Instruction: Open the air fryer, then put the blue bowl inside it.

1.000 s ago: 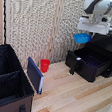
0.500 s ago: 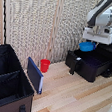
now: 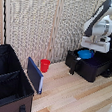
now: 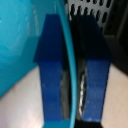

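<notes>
Pale wooden boards [image 3: 72, 97] make up the work surface, with slatted cream screens behind. Nearest in the exterior view sits a black fabric case [image 3: 5, 83] with open compartments, and a flat dark-blue panel [image 3: 34, 74] stands upright by its side. A little further back a red cup [image 3: 44, 65] stands on the boards, well apart from the appliance.

Beyond that, toward the exterior view's right, the air fryer [image 3: 98, 65] has its drawer pulled out toward the cup. The air fryer handle [image 3: 72, 67] sticks out from the drawer's front face.

Directly above the open drawer hangs the gripper [image 3: 87, 52], and the blue bowl [image 3: 85, 54] is held just under it, at about the level of the drawer's rim. The wrist view shows the hold plainly: the two blue fingertips [image 4: 50, 70] are pinched on the bowl's thin rim, one pad inside and one outside, with the perforated basket floor visible beyond them.

So the bowl appears to lie straight over the basket, and the remaining travel looks to be downward. Whether its base already touches the basket floor cannot be told from either view.
</notes>
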Controlling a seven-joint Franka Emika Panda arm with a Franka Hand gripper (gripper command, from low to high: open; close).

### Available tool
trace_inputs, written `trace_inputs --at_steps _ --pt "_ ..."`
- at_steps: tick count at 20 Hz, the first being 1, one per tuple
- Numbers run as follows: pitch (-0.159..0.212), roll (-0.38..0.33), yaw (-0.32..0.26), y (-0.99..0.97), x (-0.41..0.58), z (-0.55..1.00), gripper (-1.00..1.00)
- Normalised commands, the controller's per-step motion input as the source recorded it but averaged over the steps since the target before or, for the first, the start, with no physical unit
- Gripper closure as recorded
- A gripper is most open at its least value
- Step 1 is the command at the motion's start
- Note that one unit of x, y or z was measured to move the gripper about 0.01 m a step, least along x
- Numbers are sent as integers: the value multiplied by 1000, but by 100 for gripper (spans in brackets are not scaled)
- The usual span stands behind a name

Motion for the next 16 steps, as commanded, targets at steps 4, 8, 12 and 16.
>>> trace_inputs --at_steps 4,8,12,16 --pt "31 -74 -1 86 47 -386 -100" --pt "-34 -38 -2 18 109 50 -100" --pt "-43 71 -32 -83 150 535 -100" --pt "30 16 -81 -28 34 806 -100"
